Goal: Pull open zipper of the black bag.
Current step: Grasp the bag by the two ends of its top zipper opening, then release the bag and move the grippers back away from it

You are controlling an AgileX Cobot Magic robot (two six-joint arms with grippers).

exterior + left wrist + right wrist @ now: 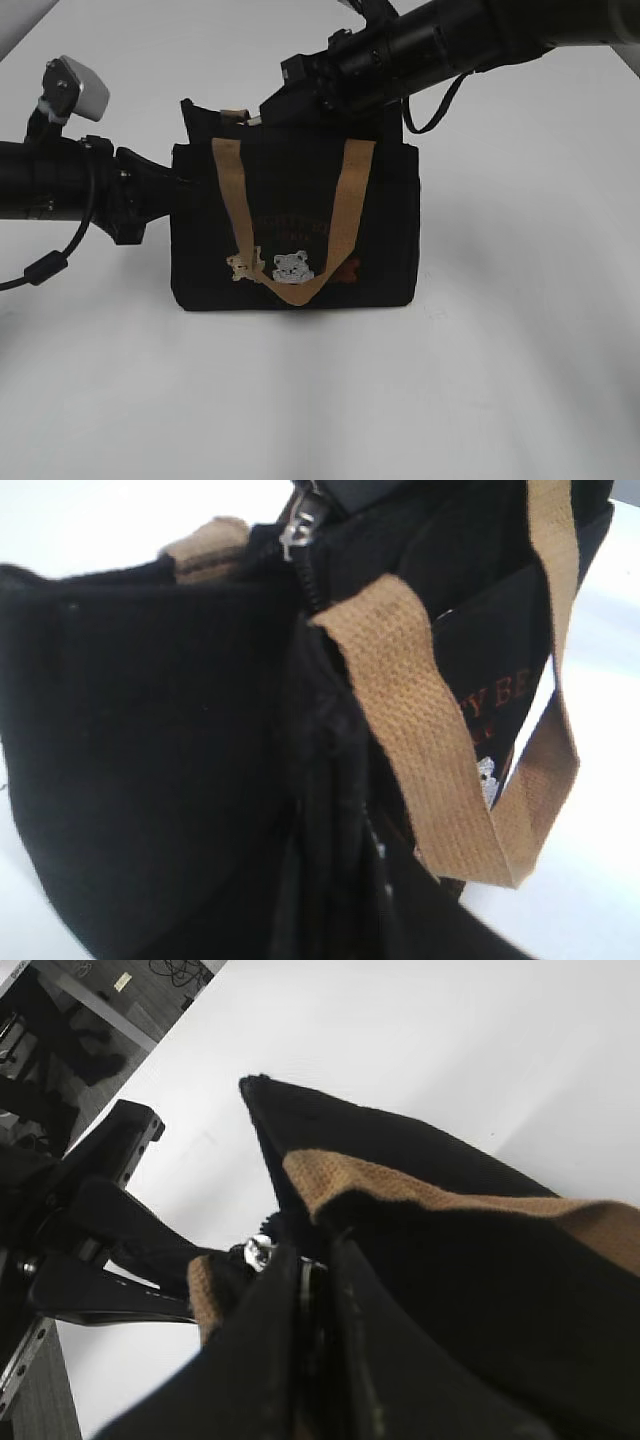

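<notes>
When viewed from the right wrist, shows the right gripper with jaws pinched almost together, a glint of silver from the zipper right at the fingertips, apparently nipped there on the top edge of the black bag. Shows too, only from this side, the left gripper reaching in from the left, jaws drawn narrow onto the bag's end, just beside a short tan tab. From the left wrist, gives only a dark blur of that gripper's own fingers, closed on black fabric up close. Gives instead the clearest sight of the silver pull, hanging at the head of the dark zip line, directly under the dark edge of the right gripper at the top of the frame. From outside, shows only a silvery bit of the pull at the right gripper's tip, yet places the rest: bag upright on the white table, near the middle, left gripper touching its left end, right gripper reaching across from the upper right onto the top edge near the left corner. Also shows the front tan handle drooping in a loop over the front face, across the embroidered bears. As for contents, cannot tell: interior hidden in every view.
</notes>
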